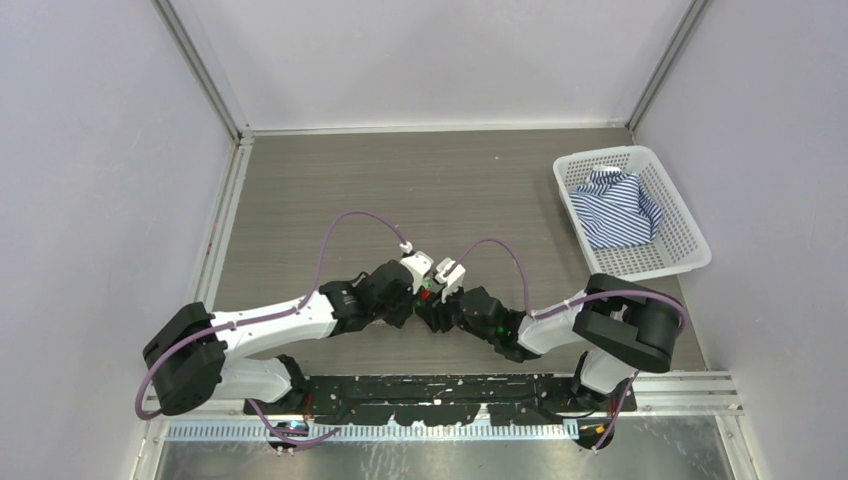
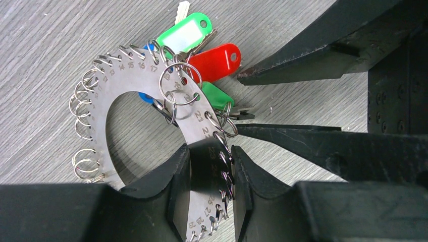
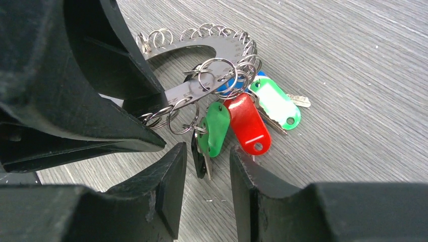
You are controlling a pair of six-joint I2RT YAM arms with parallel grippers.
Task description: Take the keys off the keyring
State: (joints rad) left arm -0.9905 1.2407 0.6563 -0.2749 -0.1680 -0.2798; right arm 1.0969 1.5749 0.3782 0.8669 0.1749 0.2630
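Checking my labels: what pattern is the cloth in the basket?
Blue-and-white stripes on the cloth, clearest in top view.

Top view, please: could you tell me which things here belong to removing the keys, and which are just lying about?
For the job: keyring, clamped in the left gripper; keys with green and red tags; right gripper, open beside the keys.
Lying about: white basket; striped cloth inside it.

Lighting: bright, even, from above. Shadows: soft, beneath the keys (image 3: 247, 123). Glare: mild sheen on the keyring (image 2: 131, 75). Focus: wrist views sharp centrally; nearest edges soft.
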